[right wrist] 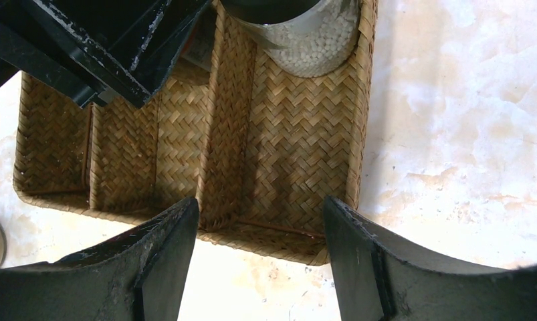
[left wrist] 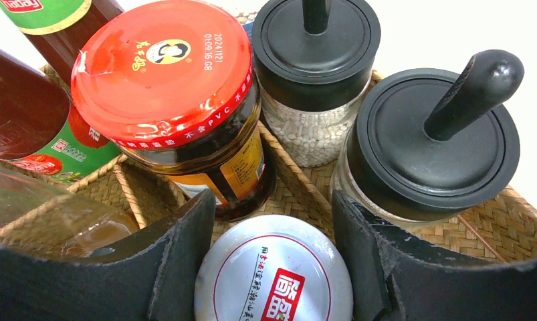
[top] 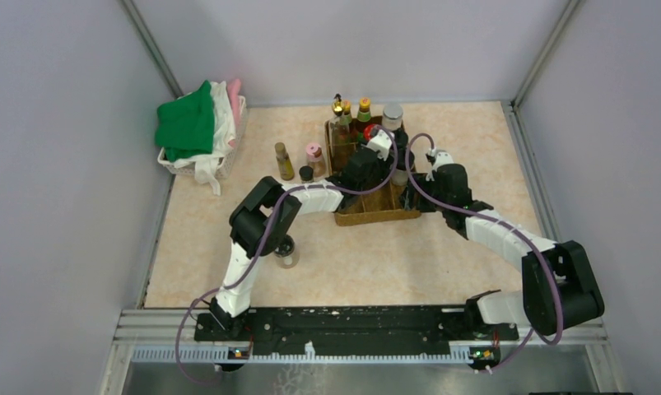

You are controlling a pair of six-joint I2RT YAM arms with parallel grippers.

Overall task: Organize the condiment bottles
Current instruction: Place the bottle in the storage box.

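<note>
Setting: robot test cell in a lab. Evidence: plain grey partition walls (top: 55, 123) on three sides; beige marbled desk (top: 442, 255); two arms bolted to a metal rail (top: 351, 325) at its near edge; household props only, namely woven tray (top: 376, 210), bottles (top: 314, 156), laundry basket (top: 203, 160).

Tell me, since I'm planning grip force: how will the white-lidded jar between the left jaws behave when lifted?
The white-lidded jar has a smooth, glossy metal lid, so it probably slips easily. It looks squat, so tipping seems unlikely. Its neighbour, the red-lidded jar, stands close by, so a nudge could knock them together.
</note>
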